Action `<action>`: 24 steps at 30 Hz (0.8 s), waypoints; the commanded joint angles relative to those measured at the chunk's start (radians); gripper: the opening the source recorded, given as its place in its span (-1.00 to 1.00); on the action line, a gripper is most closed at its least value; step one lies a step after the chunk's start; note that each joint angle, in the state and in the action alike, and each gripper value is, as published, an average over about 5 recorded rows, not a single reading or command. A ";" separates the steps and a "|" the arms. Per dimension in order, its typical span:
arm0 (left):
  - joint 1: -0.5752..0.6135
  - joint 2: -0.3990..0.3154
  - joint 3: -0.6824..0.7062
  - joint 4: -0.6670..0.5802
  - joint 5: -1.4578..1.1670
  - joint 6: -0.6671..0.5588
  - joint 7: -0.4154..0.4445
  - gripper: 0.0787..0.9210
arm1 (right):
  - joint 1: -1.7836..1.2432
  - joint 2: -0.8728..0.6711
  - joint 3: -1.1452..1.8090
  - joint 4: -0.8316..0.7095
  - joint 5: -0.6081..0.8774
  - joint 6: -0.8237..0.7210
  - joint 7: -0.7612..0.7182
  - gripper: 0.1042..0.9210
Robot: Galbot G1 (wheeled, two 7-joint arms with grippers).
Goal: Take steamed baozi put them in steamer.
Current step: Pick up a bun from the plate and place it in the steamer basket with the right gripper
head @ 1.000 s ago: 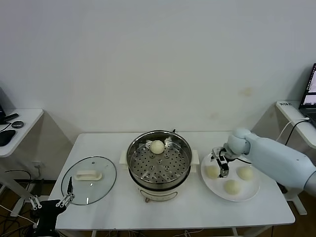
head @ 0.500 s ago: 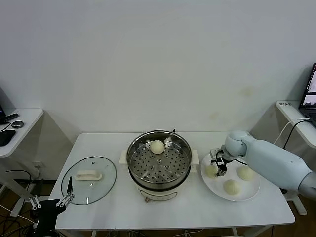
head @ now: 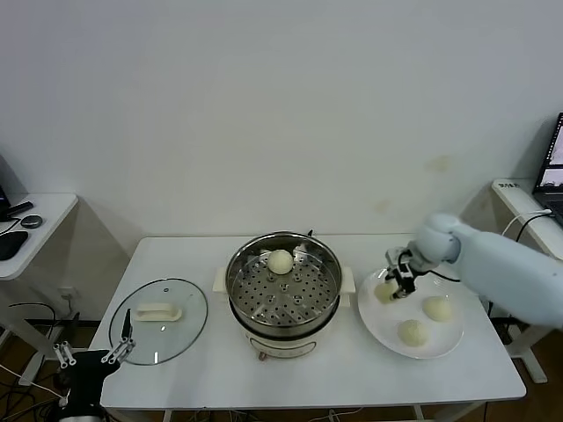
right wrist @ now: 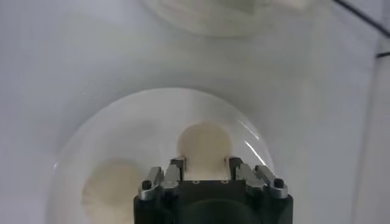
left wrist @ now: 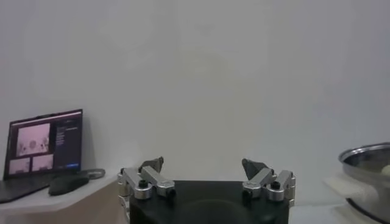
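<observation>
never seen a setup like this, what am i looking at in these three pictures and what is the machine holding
It is a two-armed robot at a white table. One picture looks down from its head; the other two come from cameras on its wrists. On the table stand a steamer with one baozi inside, a glass lid and a plate with two buns. The right gripper holds another bun over the plate's edge nearest the steamer. The left gripper hangs open beside the table.
</observation>
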 commanded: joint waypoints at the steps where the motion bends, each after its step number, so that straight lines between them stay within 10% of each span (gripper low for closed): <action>1: -0.006 0.005 0.002 0.000 -0.001 0.001 0.001 0.77 | 0.442 -0.017 -0.242 0.174 0.221 -0.084 -0.013 -0.21; 12: -0.031 0.016 0.017 -0.007 -0.005 0.005 0.001 0.77 | 0.510 0.304 -0.323 0.218 0.532 -0.352 0.166 -0.20; 24: -0.021 -0.002 -0.001 -0.045 -0.005 0.013 0.001 0.77 | 0.265 0.622 -0.252 -0.028 0.553 -0.439 0.282 -0.18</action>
